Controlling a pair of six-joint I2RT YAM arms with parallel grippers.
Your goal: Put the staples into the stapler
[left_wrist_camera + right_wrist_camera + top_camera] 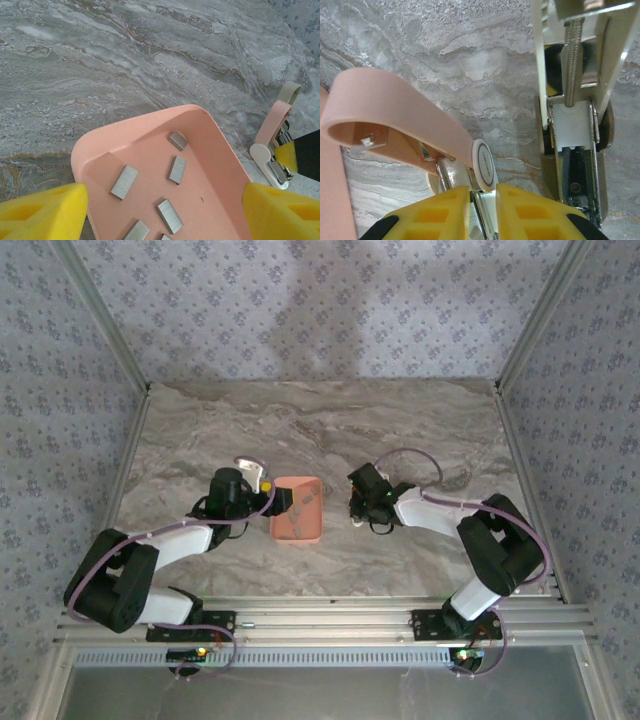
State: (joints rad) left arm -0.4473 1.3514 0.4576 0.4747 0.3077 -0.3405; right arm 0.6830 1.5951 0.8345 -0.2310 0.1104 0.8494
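Marble table (300,420), with both arms reaching in toward its middle. The salmon-pink tray (312,532) lies flat between the two grippers.

On the left gripper (165,200) the jaws are spread wide. Its yellow fingers (42,212) sit at the tray's two side rims, at the end nearest the wrist. The staples (177,169) lie loose on the tray floor, between and ahead of those fingers, clear of both. Cannot tell whether the fingers rest on the rims or hang above them.

On the right gripper (482,197) the jaws are drawn in to a narrow slot. They pinch the metal base of the pink stapler (395,110) just beside its white hinge disc; the lid is raised and curls away to the left. The tan stapler (572,125) is just to its right, opened, with spring rod and white pusher exposed above a dark channel.

View differences:
- Left wrist view: six grey strips, scattered at odd angles, none touching another. The pink stapler stands beyond the tray's right rim, the tan one behind it.
- Overhead view: the tray floor shows faint marks only, and the staplers are too small to make out.
- Right wrist view: gives the stapler mechanisms close up.

Cut off or unclear:
- The two lowest strips are clipped by the frame edge.
- The tan stapler runs out of frame at top and bottom.
- Its channel is too dark to read.
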